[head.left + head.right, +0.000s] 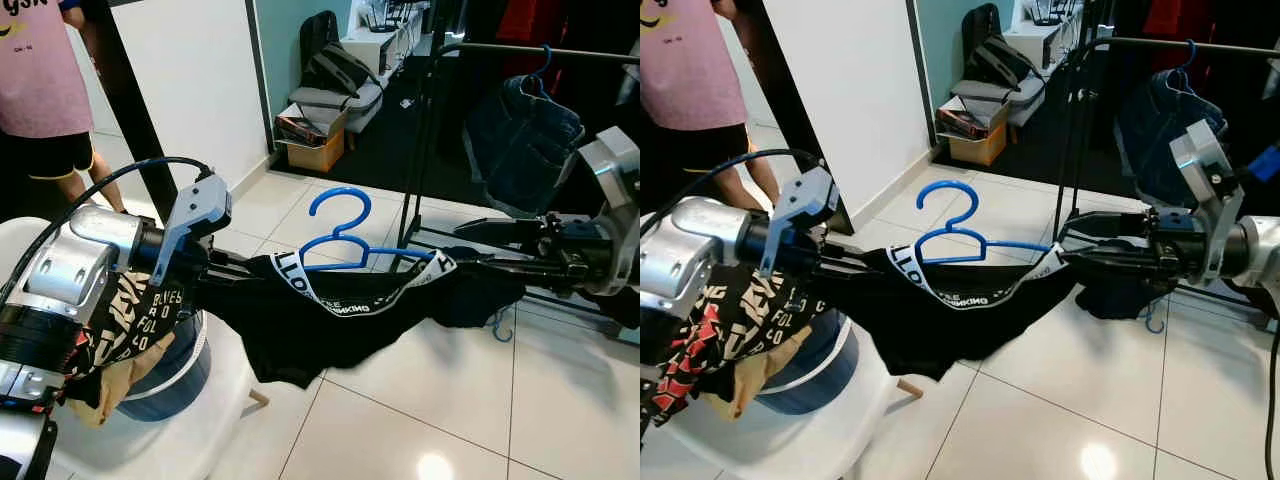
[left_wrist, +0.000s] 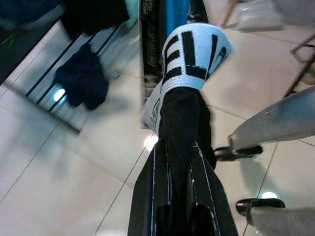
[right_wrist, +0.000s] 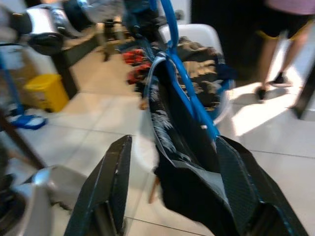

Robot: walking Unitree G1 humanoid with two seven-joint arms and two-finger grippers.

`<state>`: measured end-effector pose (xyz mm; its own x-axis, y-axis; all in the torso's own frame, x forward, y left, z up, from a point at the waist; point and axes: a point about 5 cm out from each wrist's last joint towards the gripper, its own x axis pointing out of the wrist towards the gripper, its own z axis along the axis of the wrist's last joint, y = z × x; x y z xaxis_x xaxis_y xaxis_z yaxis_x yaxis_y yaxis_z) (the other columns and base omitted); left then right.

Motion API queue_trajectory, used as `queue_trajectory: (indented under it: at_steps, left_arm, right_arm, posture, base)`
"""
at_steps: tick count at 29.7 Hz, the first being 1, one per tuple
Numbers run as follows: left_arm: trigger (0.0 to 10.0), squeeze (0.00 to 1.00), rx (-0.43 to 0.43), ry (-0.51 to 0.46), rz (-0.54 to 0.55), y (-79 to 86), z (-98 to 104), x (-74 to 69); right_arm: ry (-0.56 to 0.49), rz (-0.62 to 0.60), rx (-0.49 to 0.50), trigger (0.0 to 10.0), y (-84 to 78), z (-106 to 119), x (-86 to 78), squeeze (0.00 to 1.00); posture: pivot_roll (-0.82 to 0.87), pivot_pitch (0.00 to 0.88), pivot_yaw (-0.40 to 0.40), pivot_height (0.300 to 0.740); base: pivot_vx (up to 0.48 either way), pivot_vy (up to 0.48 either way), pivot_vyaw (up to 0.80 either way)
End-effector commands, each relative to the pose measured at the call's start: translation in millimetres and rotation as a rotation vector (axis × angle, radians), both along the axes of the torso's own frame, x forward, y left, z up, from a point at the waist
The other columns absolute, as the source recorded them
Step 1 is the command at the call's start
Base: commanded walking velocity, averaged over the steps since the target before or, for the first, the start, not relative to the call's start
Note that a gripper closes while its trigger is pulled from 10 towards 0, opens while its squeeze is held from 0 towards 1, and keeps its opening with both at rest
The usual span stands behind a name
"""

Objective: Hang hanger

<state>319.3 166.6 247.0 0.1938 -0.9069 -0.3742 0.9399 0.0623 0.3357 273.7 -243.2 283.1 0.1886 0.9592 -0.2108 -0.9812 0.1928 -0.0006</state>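
Left gripper: fingers clamped on one end of the black shorts; in the left wrist view the cloth is pinched between the two black fingers, its white lettered band beyond their tips.
Right gripper: fingers spread apart, as the right wrist view shows; the far end of the hanger and the shorts lie between them, against one finger. A firm grip cannot be confirmed.
Hanger: blue plastic, held in the air between the two grippers, hook pointing up, bar running from short of the left gripper's tips across to the right gripper's tips.
Shorts: black, white waistband with black lettering, stretched out with the hanger in the waist opening and sagging below both grippers toward the floor.
Rail: dark clothes rail beyond and above the right gripper, well apart from the held hanger.
Hung garment: dark blue, already on a blue hook on the rail, above the right gripper.
Chair: white, under the left arm, piled with patterned clothes and a blue basket.
Person: pink shirt, black shorts, standing behind the left arm.
Boxes and bags: against the far wall, beyond the hanger.
Floor: pale glossy tiles beneath both grippers.
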Motion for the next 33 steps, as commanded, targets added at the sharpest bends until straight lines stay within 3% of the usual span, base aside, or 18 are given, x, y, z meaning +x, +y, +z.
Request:
queue_trajectory:
  at_steps: [1, 2, 5, 6, 7, 8, 10, 11, 15, 16, 17, 33]
  left_arm:
    - [10.0, 0.0, -0.006, 0.01, -0.025, -4.9, -1.8, -2.8]
    - [10.0, 0.0, -0.007, 0.004, -0.05, -10.1, 0.2, -4.4]
    - [10.0, 0.0, -0.015, -0.001, -0.067, -13.6, 2.7, -6.0]
    - [10.0, 0.0, -0.019, -0.003, -0.093, -16.7, 5.4, -8.9]
    - [10.0, 0.0, -0.019, -0.003, -0.093, -16.7, 5.4, -8.9]
    - [10.0, 0.0, -0.025, -0.002, -0.117, -19.3, 8.0, -12.1]
    - [10.0, 0.0, -0.028, 0.0, -0.133, -20.8, 9.6, -14.2]
    - [10.0, 0.0, -0.026, -0.001, -0.149, -22.0, 10.9, -17.0]
    - [10.0, 0.0, -0.025, -0.009, -0.176, -24.5, 15.2, -22.1]
    - [10.0, 0.0, -0.023, -0.011, -0.185, -25.5, 16.1, -23.5]
    - [10.0, 0.0, -0.022, -0.012, -0.192, -26.4, 16.7, -24.5]
    - [10.0, 0.0, -0.041, -0.029, -0.244, -33.1, 25.6, -31.8]
  right_arm:
    - [0.007, 0.042, -0.039, 10.0, 5.9, -0.4, -1.2, 1.0]
    - [0.01, 0.038, -0.105, 10.0, 6.5, -7.0, 1.7, 1.0]
    - [0.005, 0.022, -0.146, 10.0, 7.0, -12.3, 4.9, 1.0]
    - [-0.002, 0.005, -0.165, 10.0, 8.1, -14.5, 7.1, 0.81]
    - [-0.002, 0.005, -0.165, 10.0, 8.1, -14.5, 7.1, 0.81]
    - [-0.017, -0.009, -0.167, 10.0, 9.3, -14.4, 9.1, 0.51]
    - [-0.026, -0.017, -0.163, 10.0, 10.0, -13.4, 9.8, 0.51]
    - [-0.023, -0.021, -0.157, 10.0, 10.8, -12.2, 9.4, 0.0]
    - [0.017, -0.013, -0.195, 10.0, 11.7, -17.0, 6.5, 0.0]
    - [0.026, -0.012, -0.202, 2.4, 11.8, -17.9, 6.6, 0.0]
    - [0.032, -0.014, -0.205, 0.0, 11.6, -18.3, 6.8, 0.0]
    - [0.054, -0.009, -0.222, 0.0, 13.6, -23.6, 5.6, 0.0]
  posture:
    - [-0.11, 0.0, 0.047, 0.74]
    - [-0.11, 0.0, 0.044, 0.74]
    - [-0.11, 0.0, 0.042, 0.74]
    - [-0.11, 0.0, 0.04, 0.74]
    - [-0.11, 0.0, 0.04, 0.74]
    - [-0.11, 0.0, 0.04, 0.74]
    - [-0.11, 0.0, 0.039, 0.74]
    - [-0.11, 0.0, 0.039, 0.74]
    - [-0.11, 0.0, 0.038, 0.74]
    - [-0.11, 0.0, 0.038, 0.74]
    - [-0.11, 0.0, 0.038, 0.74]
    - [-0.1, 0.0, 0.049, 0.74]
  base:
    - [0.0, 0.0, 0.0]
    - [0.0, 0.0, 0.0]
    - [0.0, 0.0, 0.0]
    - [0.0, 0.0, 0.0]
    - [0.0, 0.0, 0.0]
    - [0.0, 0.0, 0.0]
    - [0.0, 0.0, 0.0]
    - [0.0, 0.0, 0.0]
    - [0.0, 0.0, 0.0]
    - [0.0, 0.0, 0.0]
    - [0.0, 0.0, 0.0]
    - [0.0, 0.0, 0.0]
